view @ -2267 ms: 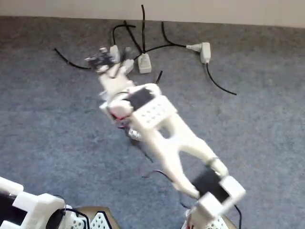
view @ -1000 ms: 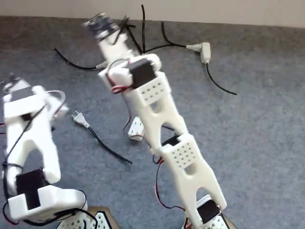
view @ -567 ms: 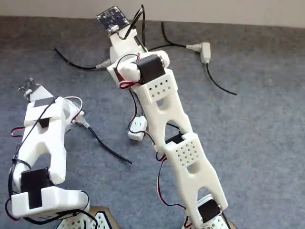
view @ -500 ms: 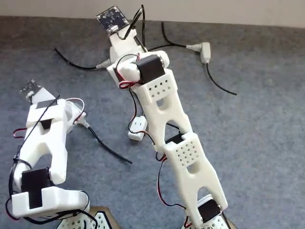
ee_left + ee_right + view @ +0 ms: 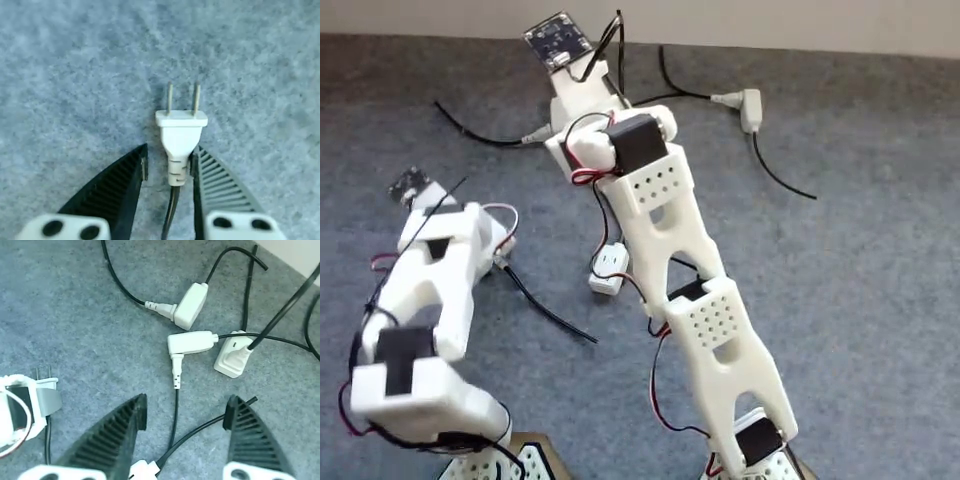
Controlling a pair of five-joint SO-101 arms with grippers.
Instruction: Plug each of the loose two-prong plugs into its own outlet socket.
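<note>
Two tools: left tool narrowly straddles the white plug on the surface, unclamped; right tool stands wide.

Left arm folds at eight o'clock, left gripper parted (narrowly). Right arm extends toward eleven o'clock, right gripper spread wide.

I've got the left gripper straddling a two-prong plug that lies flat on the table, prongs pointing away from it and cord running back between the fingers. A socket block lies between my two arms. Ahead of the right gripper, an angled plug is plugged into a cabled socket.
</note>
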